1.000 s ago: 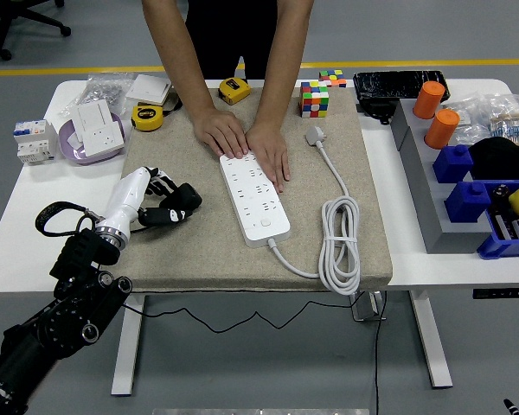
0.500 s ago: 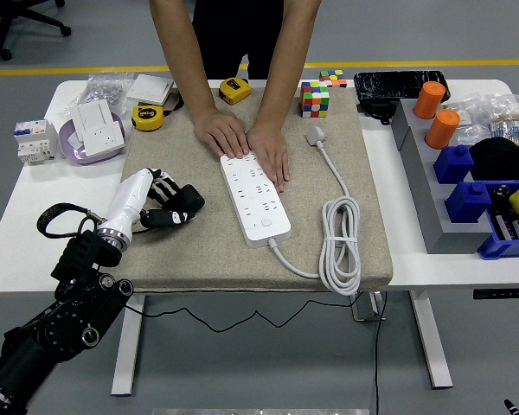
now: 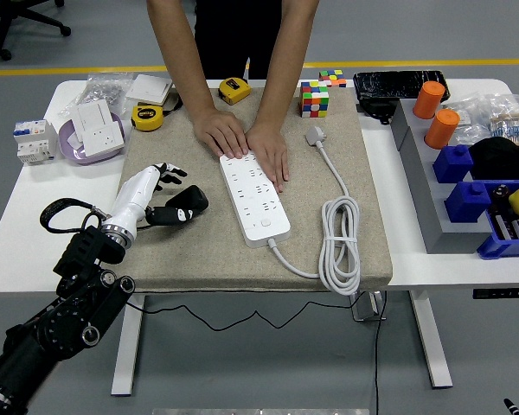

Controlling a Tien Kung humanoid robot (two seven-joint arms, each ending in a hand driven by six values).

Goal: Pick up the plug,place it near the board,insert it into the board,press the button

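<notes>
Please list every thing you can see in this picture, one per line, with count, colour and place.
power strip: 1, white, mat centre
plug: 1, white, mat's far right, its cable coiled near the front
black plug: 1, at the left hand's fingertips
mat: 1, beige, mid-table
tape measures: 2, yellow, far edge
puzzle cubes: 2, multicoloured, far edge
orange cylinders: 2, right
blue bin: 1, right
person's hands: 2, pressing the strip's far end
left hand: 1, white and black, left of the strip

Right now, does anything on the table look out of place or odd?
Yes: a person's hands press flat on the power strip's far end, inside the workspace. The left hand hovers open beside a black plug.
</notes>
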